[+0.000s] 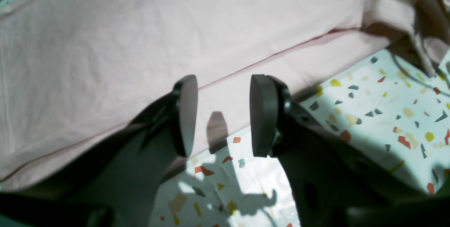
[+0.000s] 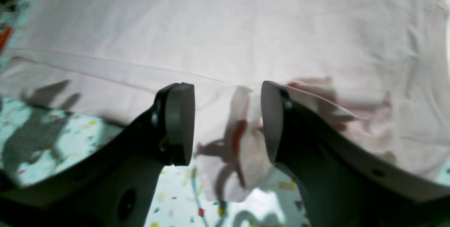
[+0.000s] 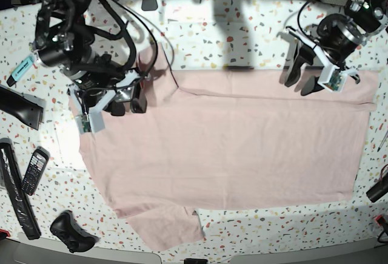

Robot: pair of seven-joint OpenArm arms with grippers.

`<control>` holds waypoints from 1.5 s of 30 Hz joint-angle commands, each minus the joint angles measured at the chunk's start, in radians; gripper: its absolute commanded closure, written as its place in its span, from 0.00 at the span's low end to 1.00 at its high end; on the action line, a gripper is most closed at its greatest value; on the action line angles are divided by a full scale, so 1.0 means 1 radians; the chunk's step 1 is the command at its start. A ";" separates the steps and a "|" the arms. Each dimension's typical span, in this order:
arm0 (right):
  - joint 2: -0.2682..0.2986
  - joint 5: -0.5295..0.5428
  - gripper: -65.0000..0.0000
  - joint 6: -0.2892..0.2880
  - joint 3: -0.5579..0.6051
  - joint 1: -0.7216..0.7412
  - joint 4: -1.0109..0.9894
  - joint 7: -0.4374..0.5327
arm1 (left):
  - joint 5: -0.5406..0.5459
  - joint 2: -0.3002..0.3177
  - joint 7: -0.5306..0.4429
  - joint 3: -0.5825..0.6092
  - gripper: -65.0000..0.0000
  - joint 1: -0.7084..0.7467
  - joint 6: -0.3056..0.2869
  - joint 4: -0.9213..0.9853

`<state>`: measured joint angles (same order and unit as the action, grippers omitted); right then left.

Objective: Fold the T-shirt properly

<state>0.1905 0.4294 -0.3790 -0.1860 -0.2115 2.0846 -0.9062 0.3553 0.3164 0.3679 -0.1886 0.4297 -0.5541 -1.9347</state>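
The pale pink T-shirt lies spread flat across the terrazzo table, plain side up, with one sleeve sticking out at the front left. My left gripper hovers open over the shirt's far right edge. In the left wrist view its jaws straddle a seamed edge of the shirt with nothing between them. My right gripper is open over the shirt's far left corner. In the right wrist view a bunched fold of the shirt lies under the gap, not pinched.
A teal marker, a black bar, a handset, a long black strip and a black controller lie along the table's left side. A dark object sits at the right edge. Cables run across the back.
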 commanded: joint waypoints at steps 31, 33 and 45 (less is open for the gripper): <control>-0.149 -0.456 0.55 0.111 0.114 0.017 -0.028 0.000 | 0.013 0.019 -0.047 -0.005 0.65 -0.063 0.000 -0.019; -0.149 -0.456 0.55 0.111 0.114 0.018 -0.032 0.002 | 0.013 0.019 -0.046 -0.005 0.65 -0.067 0.000 -0.019; -0.149 -0.452 0.73 0.134 0.114 0.018 -0.078 0.013 | 0.013 0.019 -0.044 -0.005 0.65 -0.066 0.000 -0.019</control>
<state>0.0387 -0.0269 -0.2470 -0.0708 -0.2050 1.9923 -0.9165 0.3561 0.3248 0.3454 -0.1886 0.3683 -0.5545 -1.9347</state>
